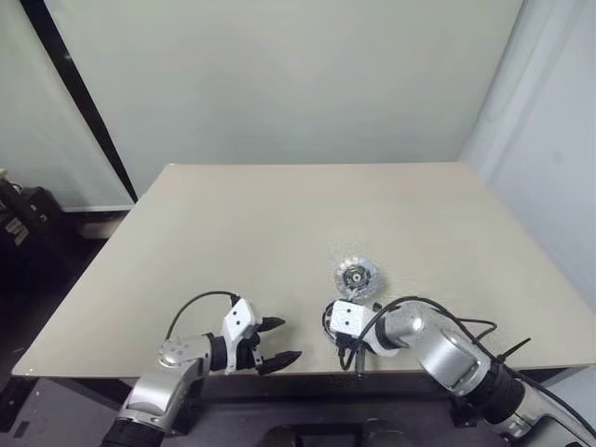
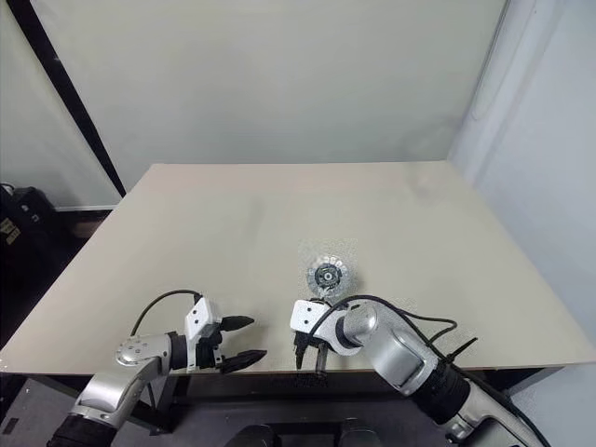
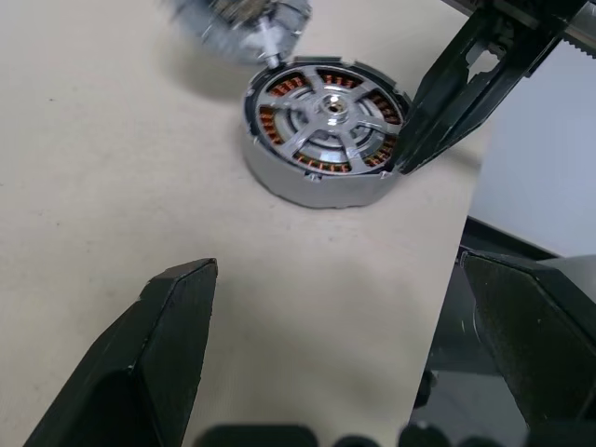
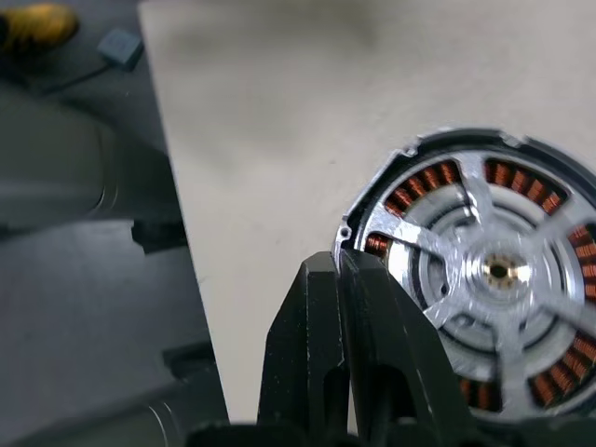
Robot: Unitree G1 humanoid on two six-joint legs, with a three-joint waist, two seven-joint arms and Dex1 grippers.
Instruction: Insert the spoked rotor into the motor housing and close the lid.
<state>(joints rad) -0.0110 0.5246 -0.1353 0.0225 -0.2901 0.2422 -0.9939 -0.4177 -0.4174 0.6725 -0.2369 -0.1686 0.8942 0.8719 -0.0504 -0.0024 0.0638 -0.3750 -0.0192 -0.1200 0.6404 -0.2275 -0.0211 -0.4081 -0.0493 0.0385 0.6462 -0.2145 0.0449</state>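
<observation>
- The spoked rotor [image 3: 328, 116] already sits inside the motor housing [image 3: 321, 182], near the table's front edge; the lid [image 1: 357, 277], lying open just behind, is still to be swung over.
- The right gripper [image 4: 349, 307] is pinched shut at the housing's rim (perhaps steadying it).
- The left gripper [image 1: 277, 341] waits nearby, jaws wide, empty.
- The beige table [image 1: 279, 223] stands before pale walls.

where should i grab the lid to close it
Probably the far rim of the lid, coming from above and beyond it: it lies flat, a thin disc, and its near edge seems to meet the motor housing, so only the far edge is free to lift.
</observation>
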